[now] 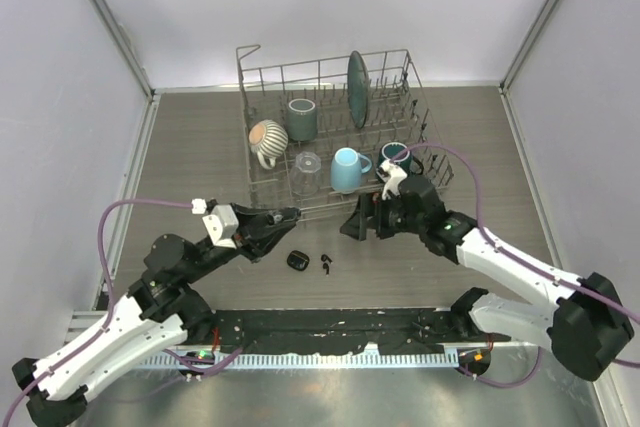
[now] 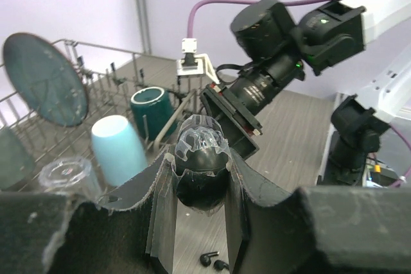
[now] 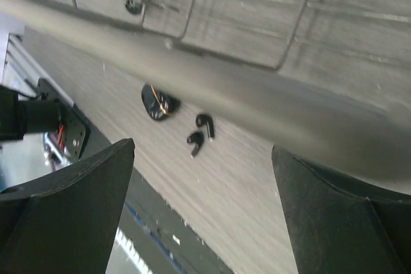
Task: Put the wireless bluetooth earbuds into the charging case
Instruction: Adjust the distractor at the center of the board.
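Okay, my left fingers (image 2: 164,216) are clamped on a small rounded thing, partly clear and partly dark, held up off the worktop (image 1: 200,147). My right fingers (image 3: 77,210) are spread wide, hovering over the two earbuds (image 3: 204,122), which lie loose beside the case (image 3: 158,102). I'd drop straight onto one bud and pinch gently; I reckon it skitters easily. The dish rack (image 1: 300,69) sits close behind, so I mustn't clip it or nudge that case

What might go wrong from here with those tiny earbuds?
The two tiny black earbuds lie close together beside a small black oval case on the table; the wide-open right gripper might scatter them. The partly clear thing pinched in the left gripper might slip.
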You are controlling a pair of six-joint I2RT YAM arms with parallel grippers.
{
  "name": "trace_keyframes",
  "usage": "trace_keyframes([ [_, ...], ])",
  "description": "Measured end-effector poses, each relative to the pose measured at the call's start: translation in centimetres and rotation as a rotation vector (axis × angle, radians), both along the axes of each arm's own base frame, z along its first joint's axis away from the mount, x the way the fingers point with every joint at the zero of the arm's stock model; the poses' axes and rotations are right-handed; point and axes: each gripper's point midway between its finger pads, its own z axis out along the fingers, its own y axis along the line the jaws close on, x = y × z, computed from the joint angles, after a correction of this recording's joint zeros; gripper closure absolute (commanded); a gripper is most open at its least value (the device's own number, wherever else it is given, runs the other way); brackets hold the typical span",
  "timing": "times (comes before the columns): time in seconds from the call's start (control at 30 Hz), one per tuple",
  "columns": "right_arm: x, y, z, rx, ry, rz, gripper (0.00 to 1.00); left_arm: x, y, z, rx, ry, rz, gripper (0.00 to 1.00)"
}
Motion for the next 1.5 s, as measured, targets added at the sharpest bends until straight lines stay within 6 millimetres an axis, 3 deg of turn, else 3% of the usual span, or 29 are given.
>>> trace_keyframes([
  [0.13,1.0,2.6,-0.2,-0.019,-0.085,-0.06,0.06,1.0,1.1,-0.7,0.007,0.02,0.084,1.0],
  [0.33,3.1,3.8,-1.7,-0.09,-0.189,-0.22,0.06,1.6,2.7,-1.1,-0.022,0.023,0.168,1.0],
  [0.57,3.2,7.8,-2.0,-0.085,-0.261,-0.191,0.06,2.1,3.8,-0.9,-0.04,0.024,0.226,1.0],
  [0.83,3.9,10.2,-1.3,-0.063,-0.295,-0.175,0.06,2.3,3.9,-1.2,-0.032,0.033,0.239,1.0],
  [1.17,4.0,14.2,-2.0,-0.089,-0.343,-0.179,0.06,2.3,4.0,-1.2,-0.034,0.034,0.245,1.0],
  [1.5,5.4,18.8,-3.0,-0.121,-0.383,-0.177,0.06,2.0,4.8,-0.5,-0.062,0.019,0.258,1.0],
])
